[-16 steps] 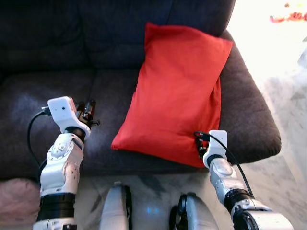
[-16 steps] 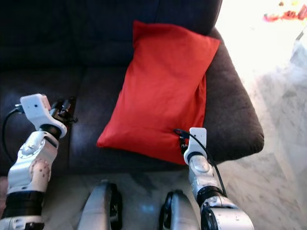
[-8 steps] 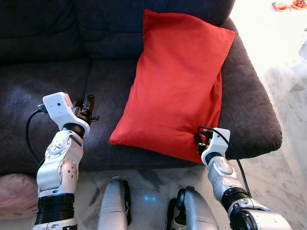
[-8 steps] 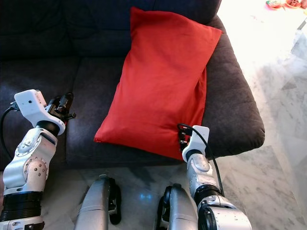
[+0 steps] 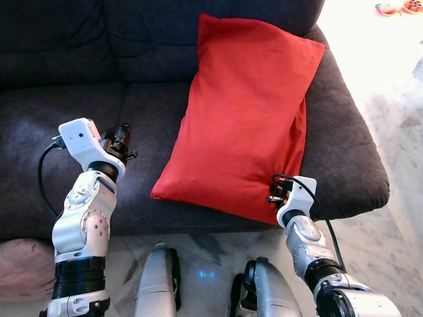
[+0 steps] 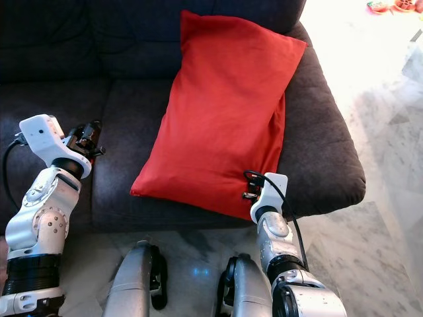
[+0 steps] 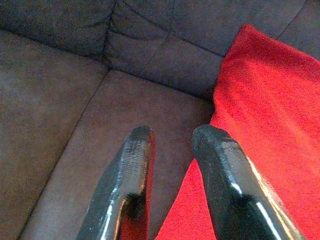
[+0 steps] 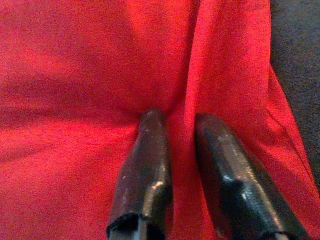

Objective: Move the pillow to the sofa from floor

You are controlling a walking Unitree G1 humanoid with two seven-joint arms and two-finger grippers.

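The red pillow (image 5: 248,119) lies on the dark sofa (image 5: 79,125), on the right seat, with its top edge leaning on the back cushions. Its lower corner reaches the front edge of the seat. The right hand (image 8: 182,120) is at that corner, its two fingers a little apart and pressing the red cloth. The left hand (image 7: 172,135) hangs over the bare middle seat just beside the pillow's left edge, fingers apart and holding nothing. Pale floor (image 5: 390,99) lies right of the sofa.
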